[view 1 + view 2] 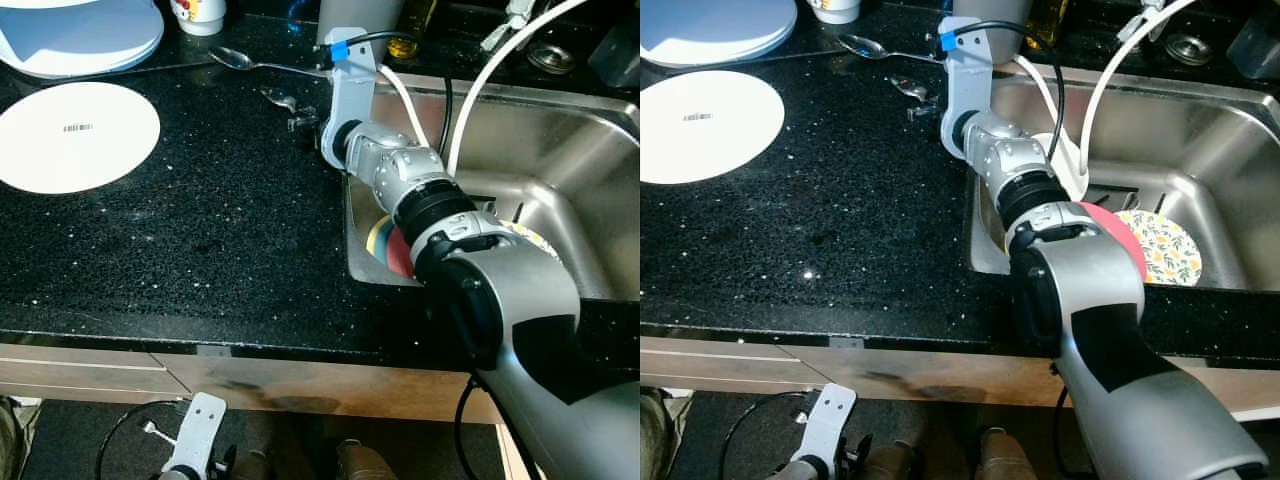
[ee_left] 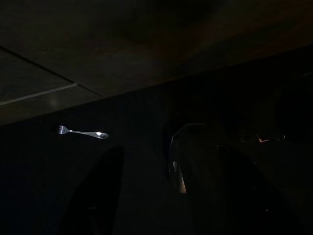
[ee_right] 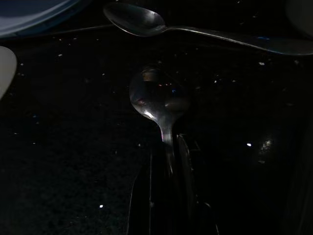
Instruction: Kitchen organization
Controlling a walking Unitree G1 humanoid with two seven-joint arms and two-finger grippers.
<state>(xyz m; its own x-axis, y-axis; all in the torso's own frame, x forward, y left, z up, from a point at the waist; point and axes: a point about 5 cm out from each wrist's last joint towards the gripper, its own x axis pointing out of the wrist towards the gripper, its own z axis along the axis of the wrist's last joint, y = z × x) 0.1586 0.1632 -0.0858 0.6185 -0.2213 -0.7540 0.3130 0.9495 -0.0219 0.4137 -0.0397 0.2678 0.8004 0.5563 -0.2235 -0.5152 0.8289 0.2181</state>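
Small spoon (image 3: 159, 98) lies on the black bench (image 1: 230, 230) just beside the sink (image 1: 1200, 130), handle pinched between the closed fingers (image 3: 186, 171) of the right gripper (image 3: 168, 161); lift straight, clear of the longer spoon (image 3: 142, 20) near it; left gripper (image 2: 166, 196) idle below, fingers apart.

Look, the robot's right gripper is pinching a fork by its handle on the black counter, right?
Not a fork. The right wrist view shows the right gripper pinching a spoon by its handle, its rounded bowl resting on the black counter.
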